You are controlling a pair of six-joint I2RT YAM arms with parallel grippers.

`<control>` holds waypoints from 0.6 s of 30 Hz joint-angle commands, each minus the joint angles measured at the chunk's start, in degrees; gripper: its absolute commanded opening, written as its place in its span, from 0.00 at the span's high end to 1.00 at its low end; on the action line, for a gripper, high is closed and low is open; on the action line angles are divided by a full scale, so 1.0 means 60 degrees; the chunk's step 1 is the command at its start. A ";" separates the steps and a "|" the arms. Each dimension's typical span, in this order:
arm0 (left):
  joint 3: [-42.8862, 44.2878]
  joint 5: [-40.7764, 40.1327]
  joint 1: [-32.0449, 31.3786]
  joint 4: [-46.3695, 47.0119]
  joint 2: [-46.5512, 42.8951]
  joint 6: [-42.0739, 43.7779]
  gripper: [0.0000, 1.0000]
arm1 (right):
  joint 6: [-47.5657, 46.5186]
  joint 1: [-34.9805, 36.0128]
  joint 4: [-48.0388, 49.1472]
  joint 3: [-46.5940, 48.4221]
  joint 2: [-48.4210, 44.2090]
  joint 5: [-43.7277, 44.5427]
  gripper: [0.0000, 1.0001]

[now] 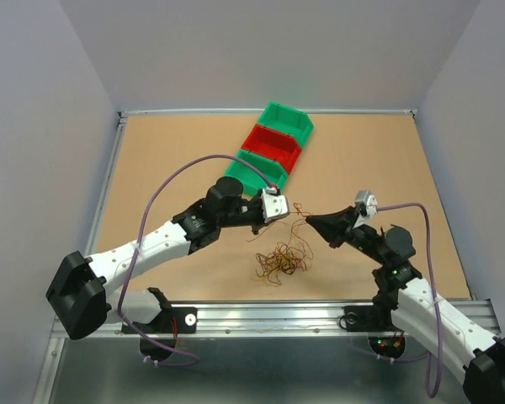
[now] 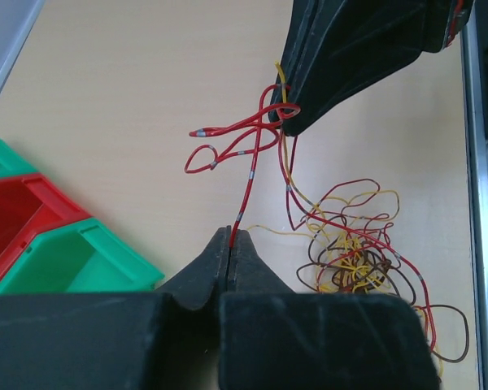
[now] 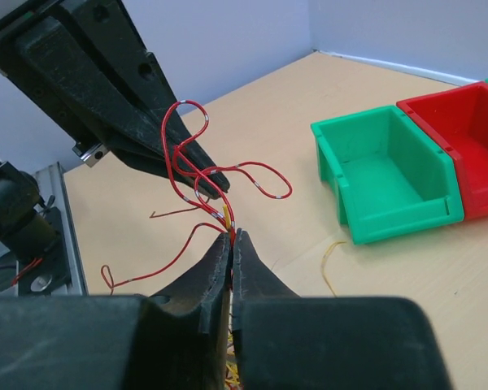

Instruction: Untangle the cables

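Note:
The cables are thin red, brown and yellow wires. Most lie in a loose clump (image 1: 279,259) on the table, also visible in the left wrist view as the clump (image 2: 354,264). A red wire (image 2: 248,175) with grey bands rises from the clump and stretches between both grippers above the table. My left gripper (image 2: 230,232) is shut on one end of it. My right gripper (image 3: 232,236) is shut on red and yellow strands a short way off. In the top view the left gripper (image 1: 288,214) and right gripper (image 1: 310,220) face each other tip to tip, a small gap apart.
Three open bins stand in a diagonal row behind the left gripper: green bin (image 1: 289,119), red bin (image 1: 272,145), green bin (image 1: 251,168). A metal rail (image 1: 269,316) runs along the near table edge. Purple cables loop along both arms.

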 commanded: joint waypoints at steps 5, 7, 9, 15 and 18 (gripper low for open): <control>0.0979 -0.0630 0.0028 0.0100 -0.0076 -0.0500 1.00 | -0.0345 -0.0066 0.0551 0.0400 -0.0043 0.1417 0.24; 0.1404 -0.0706 0.0028 -0.0426 0.0114 -0.0546 1.00 | -0.0448 -0.0052 0.0639 0.0356 -0.0044 0.1434 0.15; 0.2178 -0.0604 0.0028 -0.0952 0.0567 -0.0532 1.00 | -0.0521 -0.0052 0.0742 0.0312 0.0058 0.1376 0.08; 0.3732 -0.0558 -0.0060 -0.2331 0.1477 -0.0370 1.00 | -0.0493 -0.0052 0.1430 0.0267 0.0395 0.1564 0.05; 0.4391 -0.0852 -0.0060 -0.2625 0.1507 -0.0399 1.00 | -0.0623 -0.0066 0.1401 0.0326 0.0673 0.1830 0.07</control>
